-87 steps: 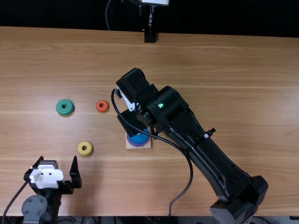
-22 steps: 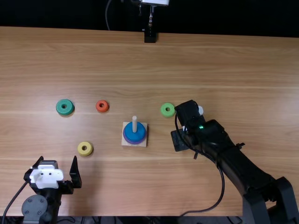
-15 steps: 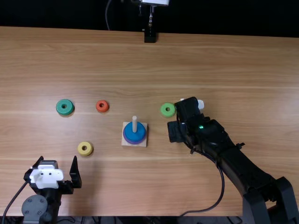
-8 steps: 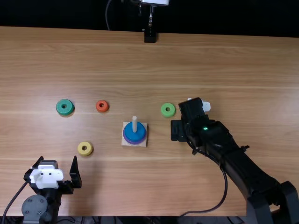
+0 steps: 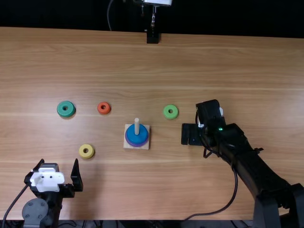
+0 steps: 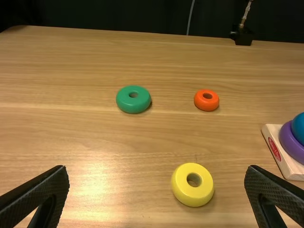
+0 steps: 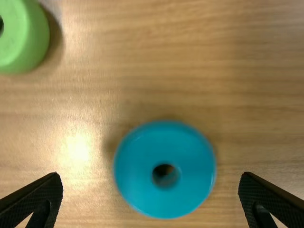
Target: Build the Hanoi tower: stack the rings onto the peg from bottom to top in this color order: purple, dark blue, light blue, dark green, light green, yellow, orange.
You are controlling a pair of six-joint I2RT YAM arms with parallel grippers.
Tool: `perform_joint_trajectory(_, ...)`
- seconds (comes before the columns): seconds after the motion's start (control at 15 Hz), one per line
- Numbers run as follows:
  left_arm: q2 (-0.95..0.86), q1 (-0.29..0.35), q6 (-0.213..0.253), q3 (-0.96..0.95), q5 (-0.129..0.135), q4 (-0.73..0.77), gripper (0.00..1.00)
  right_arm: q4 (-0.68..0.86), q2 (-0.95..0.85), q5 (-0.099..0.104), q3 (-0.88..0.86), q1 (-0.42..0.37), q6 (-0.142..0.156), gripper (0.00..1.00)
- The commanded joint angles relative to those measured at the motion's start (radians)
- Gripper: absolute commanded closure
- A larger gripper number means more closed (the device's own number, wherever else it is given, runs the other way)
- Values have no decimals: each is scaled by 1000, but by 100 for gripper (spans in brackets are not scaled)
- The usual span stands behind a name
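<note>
Meanwhile the right gripper (image 7: 151, 175) has shifted off the light green ring (image 5: 170, 111), toward the right side of the worktop (image 5: 114, 199), over the past second or so. Its fingers are spread wide, and the light blue ring (image 7: 137, 166) lies flat on the wood between their tips, hole up, not gripped.

Peg (image 5: 137, 126) unchanged over that interval: dark blue ring (image 5: 137, 135) over purple ring (image 5: 128, 141), on the base (image 5: 145, 146), somewhat closer to the worktop's near edge than to its far edge. Light blue is next in order, so the shift reads as lining up for that pick; light green seems to be passed over for now, correctly.

Left gripper (image 5: 59, 161) unmoved by the near edge, opened wide, holding nothing. Yellow ring (image 5: 86, 151) is beyond it; orange ring (image 5: 104, 108) and dark green ring (image 5: 65, 109) lie farther from that edge.

Judged next: centre, lower, close on light blue. Risk: an off-centre grip tilts the ring and it catches on the peg
</note>
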Motion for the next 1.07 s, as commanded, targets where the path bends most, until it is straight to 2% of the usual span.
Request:
perform_joint_trajectory(0.0, -12, 5, 6, -105, -2, -83, 0, 1, -15, -17, -22, -2, -48, 0)
perform_joint_trajectory(0.33, -12, 5, 6, -105, -2, -83, 0, 5, 58, -10, -9, -4, -48, 0)
perform_joint_trajectory(1.0, -12, 5, 6, -105, -2, -83, 0, 12, 103, -10, 27, -11, -46, 0)
